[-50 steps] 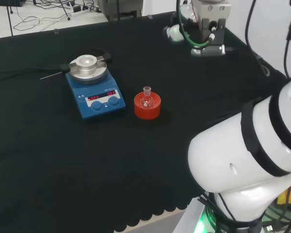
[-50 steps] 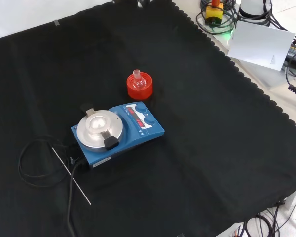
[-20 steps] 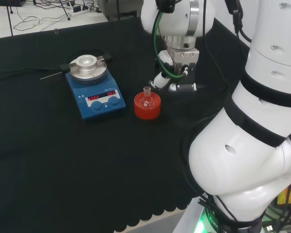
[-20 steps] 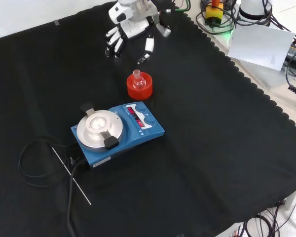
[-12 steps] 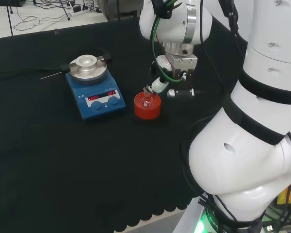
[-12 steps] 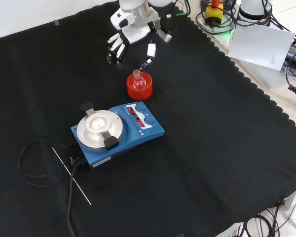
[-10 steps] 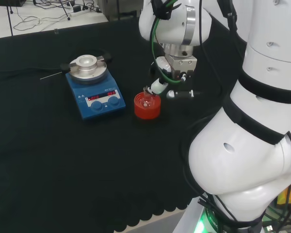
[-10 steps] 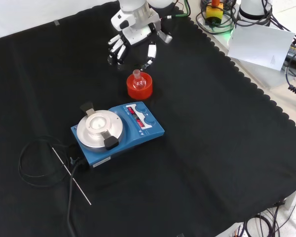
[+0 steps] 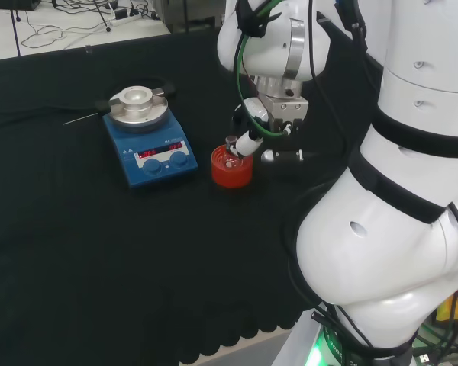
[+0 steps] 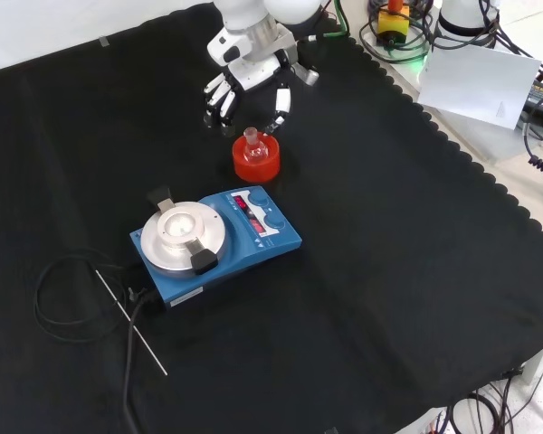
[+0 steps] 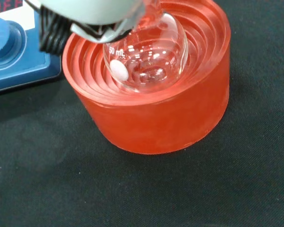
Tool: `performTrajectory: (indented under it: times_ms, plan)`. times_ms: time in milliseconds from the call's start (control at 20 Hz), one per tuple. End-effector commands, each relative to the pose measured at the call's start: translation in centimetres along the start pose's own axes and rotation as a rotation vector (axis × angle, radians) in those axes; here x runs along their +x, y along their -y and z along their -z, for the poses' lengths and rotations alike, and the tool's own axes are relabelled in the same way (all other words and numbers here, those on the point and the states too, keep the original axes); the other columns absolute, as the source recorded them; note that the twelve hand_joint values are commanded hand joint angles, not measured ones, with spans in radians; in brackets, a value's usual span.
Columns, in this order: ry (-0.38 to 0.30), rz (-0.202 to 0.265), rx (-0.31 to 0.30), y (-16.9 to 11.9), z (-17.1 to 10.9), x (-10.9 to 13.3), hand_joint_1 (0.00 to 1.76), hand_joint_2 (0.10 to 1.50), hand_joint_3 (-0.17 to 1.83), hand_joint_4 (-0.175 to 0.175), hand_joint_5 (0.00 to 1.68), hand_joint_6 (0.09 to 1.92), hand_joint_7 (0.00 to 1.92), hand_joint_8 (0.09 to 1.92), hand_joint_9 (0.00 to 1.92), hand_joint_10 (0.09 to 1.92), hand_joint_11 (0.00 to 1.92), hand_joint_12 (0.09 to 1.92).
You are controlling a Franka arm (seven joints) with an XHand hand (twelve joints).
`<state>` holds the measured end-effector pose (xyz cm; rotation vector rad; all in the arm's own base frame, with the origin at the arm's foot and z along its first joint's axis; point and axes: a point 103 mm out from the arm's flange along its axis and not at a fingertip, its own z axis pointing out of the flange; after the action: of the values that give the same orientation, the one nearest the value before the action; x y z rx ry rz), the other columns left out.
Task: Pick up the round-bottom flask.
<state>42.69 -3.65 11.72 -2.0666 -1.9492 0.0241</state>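
Seeing the round-bottom flask (image 10: 251, 142) upright, neck up, seated in its red ribbed stand (image 10: 256, 164) beside the hotplate (image 10: 215, 242); my hand (image 10: 244, 72) hovers close, fingers (image 10: 219, 102) spread, pinching nothing. A white label patch marks the glass.

Hand (image 10: 251, 65): out of the front view at the earliest moment; since come in from that view's top and lowered in steps toward the red ribbed stand (image 10: 255, 159). Now close above it, fingers (image 10: 221, 102) spread and relaxed, thumb on the opposite side of the round-bottom flask (image 10: 251, 137) neck. In the head view, one fingertip has moved up against the flask's neck.
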Motion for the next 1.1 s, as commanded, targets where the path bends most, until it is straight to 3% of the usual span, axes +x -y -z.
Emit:
performTrajectory:
  times_ms: [50, 1100]
  plan:
    - [-0.012, 0.006, -0.011, -0.29, -0.35, 0.07, 0.94, 0.56, 0.73, -0.052, 0.66, 0.68, 0.25, 0.67, 0.47, 0.67, 0.17, 1.40]
    - [0.015, 0.029, -0.031, -1.07, -0.61, 0.82, 1.00, 0.58, 0.72, -0.083, 0.88, 0.75, 0.31, 0.69, 0.54, 0.67, 0.24, 1.38]
